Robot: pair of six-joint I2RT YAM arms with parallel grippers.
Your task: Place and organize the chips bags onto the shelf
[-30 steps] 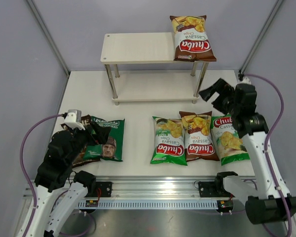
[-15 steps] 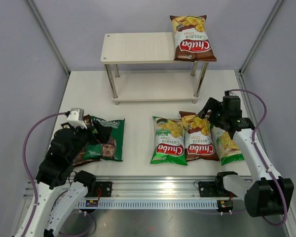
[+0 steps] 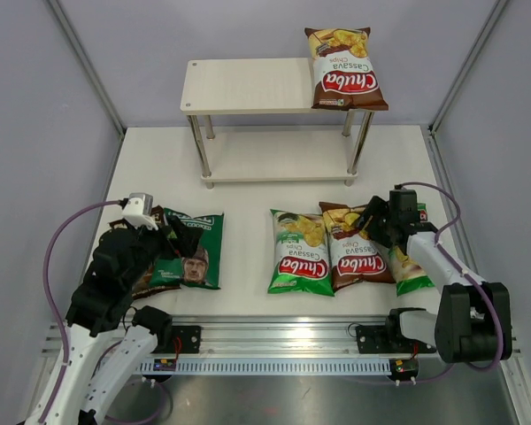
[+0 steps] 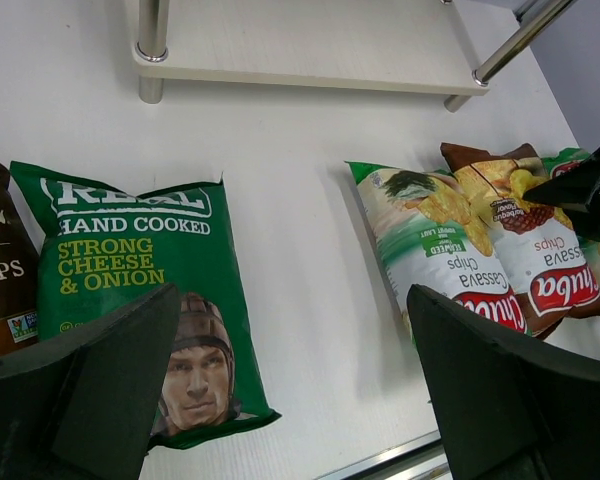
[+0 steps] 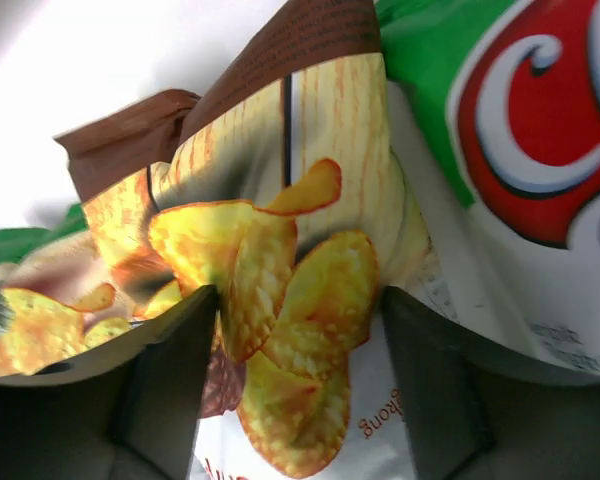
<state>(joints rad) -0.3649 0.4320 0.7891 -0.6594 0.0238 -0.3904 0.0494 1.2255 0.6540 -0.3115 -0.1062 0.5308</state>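
The white counter (image 3: 248, 186) carries the shelf (image 3: 248, 86) at the middle of its far edge: two pale boards on thin metal legs.

The right arm (image 3: 442, 266) reaches in from the near right corner. The left arm (image 3: 106, 283) rises over the near left corner.

One brown-red Chuba bag (image 3: 343, 69) lies on the right end of the shelf's top board, its far end jutting past the board's back edge.

Three bags lie side by side and touching, toward the right of the near edge: a green Chuba bag (image 3: 299, 252), a second brown-red Chuba bag (image 3: 358, 248), and another green Chuba bag (image 3: 409, 270) mostly hidden under the right arm.

Toward the near left corner lies the dark green bag with a man's face (image 3: 190, 248). The dark brown bag (image 4: 0, 260) lies just beside it on the left, largely hidden under the left arm.

The right fingers (image 5: 295, 300) stand apart, down on the far end of the brown-red bag on the counter, one on each side of its chip picture, not closed on it.

The left fingers (image 4: 292, 292) are spread wide and hold nothing, hanging above the dark green bag.
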